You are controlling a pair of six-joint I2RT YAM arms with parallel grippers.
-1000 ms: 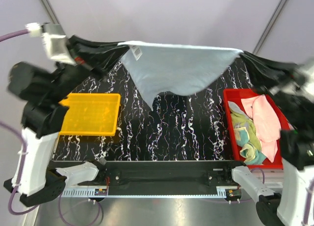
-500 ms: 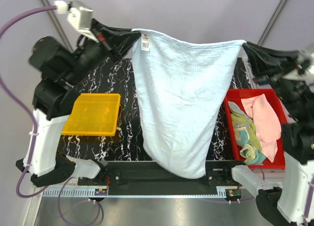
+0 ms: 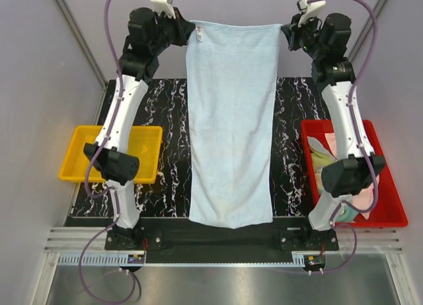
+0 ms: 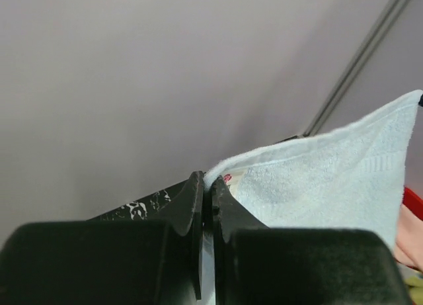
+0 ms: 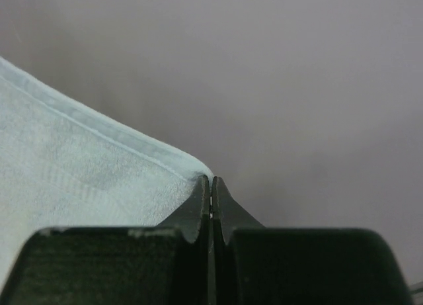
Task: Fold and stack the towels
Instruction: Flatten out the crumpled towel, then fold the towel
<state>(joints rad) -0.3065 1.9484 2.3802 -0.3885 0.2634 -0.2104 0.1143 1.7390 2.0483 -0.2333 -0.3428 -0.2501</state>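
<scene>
Down go both arms compared with a second ago: you have swung them from high and wide to lower and closer together at the far side, and the light blue towel [image 3: 230, 120] that sagged between them now hangs as one long flat sheet.

From the top camera, your left claw [image 3: 187, 32] pinches the towel's upper left corner and your right claw [image 3: 285, 32] the upper right, top edge taut between them. The cloth drapes toward you over the middle of the table [image 3: 165, 120], its lower edge near the arm bases. The yellow tray [image 3: 79, 169] on your left shows nothing in it. The red tray [image 3: 390, 206] on your right holds the other towels [image 3: 318, 165], pale green and pink, bunched and partly hidden behind your right arm.

On the left wrist camera, the jaws are clamped tight on the corner. A small white tag [image 4: 227, 179] with a red mark sits just beside them; you can't read any writing on it.

On the right wrist camera, the jaws are pressed together on the hemmed corner.

By my read, you're early: this first towel is spread but not yet folded, nothing is stacked, and the rest wait in the red tray.
</scene>
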